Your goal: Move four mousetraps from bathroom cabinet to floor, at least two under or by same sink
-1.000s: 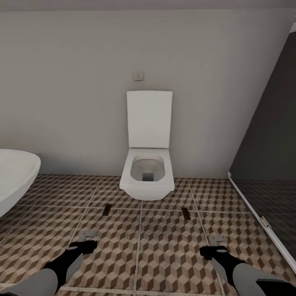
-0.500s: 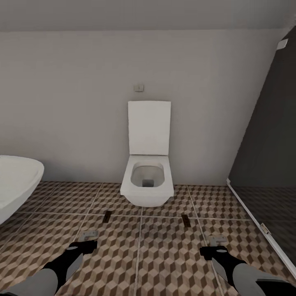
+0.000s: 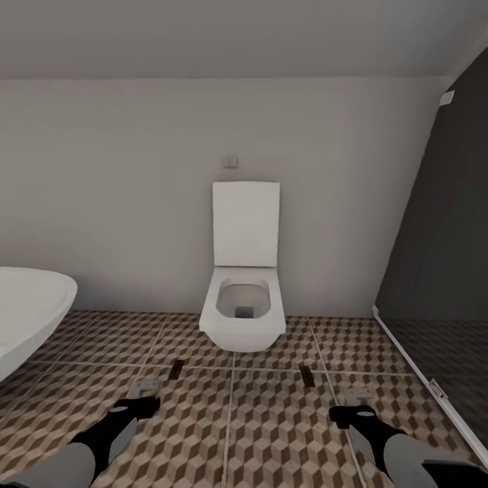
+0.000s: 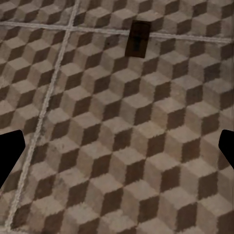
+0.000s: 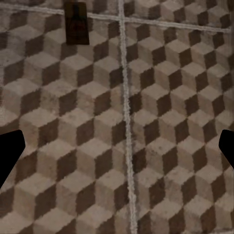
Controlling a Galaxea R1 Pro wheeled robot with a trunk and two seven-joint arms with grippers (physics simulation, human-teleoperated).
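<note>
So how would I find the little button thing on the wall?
Find the white toilet against the back wall. Look straight up past its raised lid. The small pale square plate just above it is the one mark on that plain grey wall.

Bathroom floor (image 3: 271,434) ahead; toilet (image 3: 242,318) blocks beyond.

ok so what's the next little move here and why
Probably turn the base away from this wall to look for the cabinet. Straight ahead is the toilet, with the sink on one side and dark shower glass on the other. The left gripper and right gripper hang with jaws apart over the bathroom floor, holding nothing.
</note>
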